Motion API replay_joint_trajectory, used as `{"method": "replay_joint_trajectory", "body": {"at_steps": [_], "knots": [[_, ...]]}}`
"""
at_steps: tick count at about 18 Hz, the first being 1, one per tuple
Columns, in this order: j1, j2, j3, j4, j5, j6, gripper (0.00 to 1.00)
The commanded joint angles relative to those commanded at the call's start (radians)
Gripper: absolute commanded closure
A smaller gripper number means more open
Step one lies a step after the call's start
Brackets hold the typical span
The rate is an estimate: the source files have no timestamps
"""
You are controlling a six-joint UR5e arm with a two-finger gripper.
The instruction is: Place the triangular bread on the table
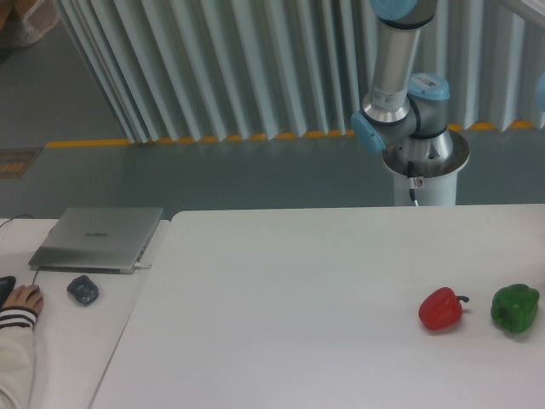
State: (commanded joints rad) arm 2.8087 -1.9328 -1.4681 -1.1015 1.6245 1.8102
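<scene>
The triangular bread is not in view. The white table (289, 315) fills the lower right of the camera view. Only the arm's base and lower joints (400, 111) show behind the table's far edge; the arm runs up out of the top of the frame. The gripper is out of view, so whether it holds anything cannot be seen.
A red bell pepper (441, 308) and a green bell pepper (515, 308) lie at the table's right side. On the narrower desk at left sit a closed grey laptop (98, 239), a dark mouse (83, 290) and a person's hand (21, 300).
</scene>
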Motion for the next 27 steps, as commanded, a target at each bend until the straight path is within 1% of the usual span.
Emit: {"method": "replay_joint_trajectory", "body": {"at_steps": [2, 4, 6, 7, 8, 10, 12, 13, 14, 17, 19, 21, 24, 27], "knots": [[0.012, 0.006, -0.014, 0.003, -0.005, -0.017, 0.0], [0.003, 0.015, -0.034, 0.003, -0.012, -0.104, 0.0], [0.005, 0.018, -0.046, 0.006, -0.049, -0.123, 0.0], [0.009, 0.015, -0.051, 0.034, -0.055, -0.12, 0.0], [0.012, 0.011, -0.052, 0.084, -0.055, -0.118, 0.0], [0.011, -0.021, -0.043, 0.112, -0.045, -0.118, 0.0], [0.026, -0.041, -0.009, 0.109, -0.034, -0.068, 0.0], [0.046, -0.052, -0.005, 0.112, -0.035, 0.02, 0.0], [0.051, -0.072, 0.006, 0.114, -0.034, 0.064, 0.0], [0.052, -0.112, 0.034, 0.112, -0.029, 0.075, 0.0], [0.052, -0.121, 0.025, 0.111, -0.015, 0.061, 0.0], [0.049, -0.146, 0.031, 0.112, 0.029, 0.058, 0.0], [0.046, -0.15, 0.025, 0.106, 0.043, 0.051, 0.0], [0.046, -0.175, 0.037, 0.109, 0.058, 0.047, 0.0]]}}
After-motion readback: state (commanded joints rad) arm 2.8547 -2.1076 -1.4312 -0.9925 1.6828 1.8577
